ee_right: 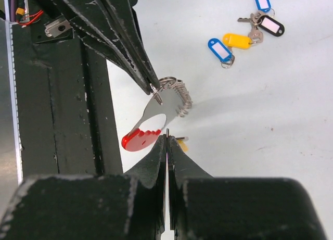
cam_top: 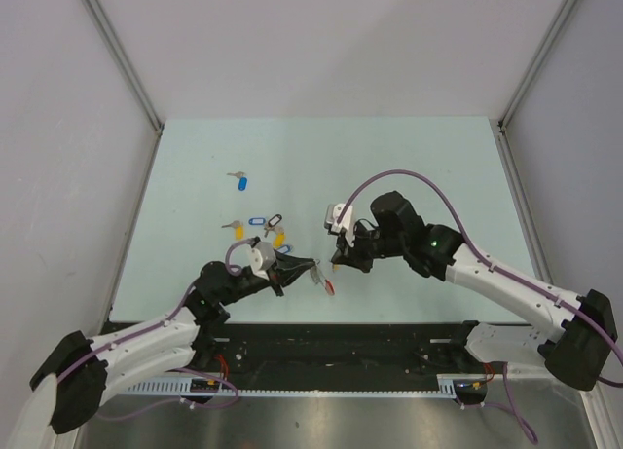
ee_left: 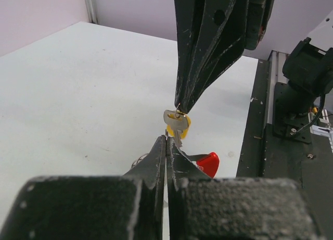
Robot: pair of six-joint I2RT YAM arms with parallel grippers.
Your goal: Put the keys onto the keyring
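Note:
My left gripper (cam_top: 316, 272) (ee_left: 167, 140) is shut on the keyring (ee_right: 162, 109), a flat metal piece with a coiled ring and a red end (ee_right: 138, 139). It holds the keyring well above the table. My right gripper (cam_top: 336, 261) (ee_right: 167, 137) is shut on a silver key with a yellow tag (ee_left: 177, 123). That key hangs a little to the right of the left fingertips, clear of the keyring. More keys lie farther back: a blue-tagged one (ee_right: 219, 50), a yellow-tagged one (ee_right: 237, 40), a dark-tagged one (ee_right: 271, 25), and a lone blue-tagged one (cam_top: 243, 183).
The pale green table (cam_top: 409, 167) is walled on three sides by grey panels. A black rail (cam_top: 341, 337) runs along its near edge, in front of both grippers. The loose keys lie left of centre.

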